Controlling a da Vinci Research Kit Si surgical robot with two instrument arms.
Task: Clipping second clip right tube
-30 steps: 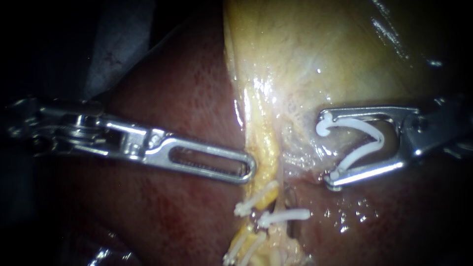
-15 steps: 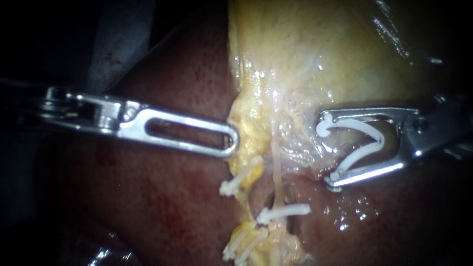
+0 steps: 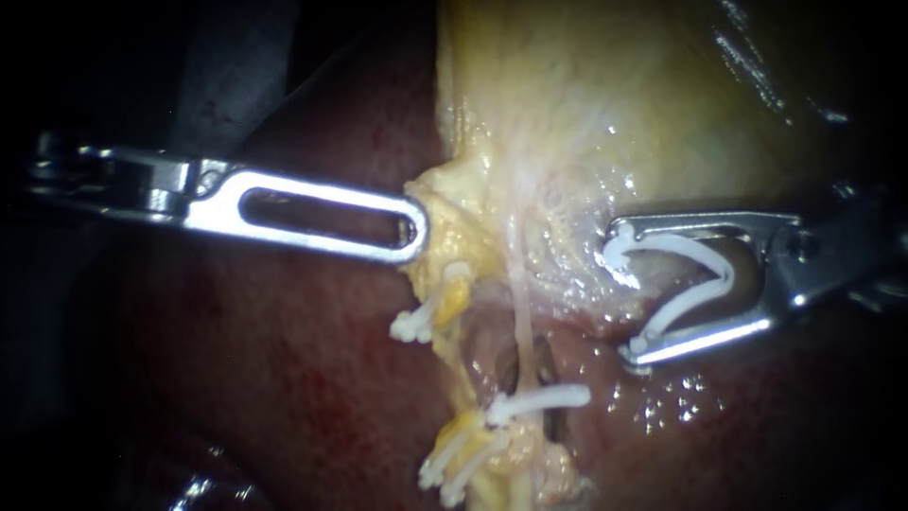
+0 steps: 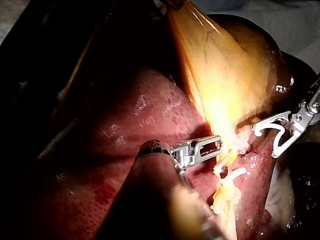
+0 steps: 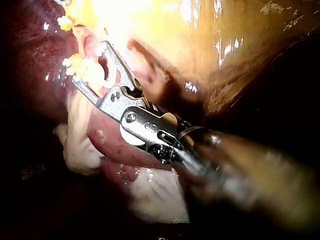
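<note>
The gallbladder (image 3: 615,85) is pale yellow skin, smooth and wet, with bright shiny spots. The liver (image 3: 312,378) next to the gallbladder is dark red, wet and glossy, with a fine bumpy grain. The yellow tissue (image 3: 449,208) at the gallbladder's lower edge looks soft, lumpy and greasy. The left instrument (image 3: 414,232), at that edge, is bare silver metal, smooth and shiny, with a long slot cut in its jaw. The right instrument (image 3: 626,293), on the gallbladder's other side, is the same bright metal. The white clip (image 3: 726,269) in it is plastic, smooth and a bit dull. The small clips (image 3: 539,399) below the gallbladder are the same white plastic.
</note>
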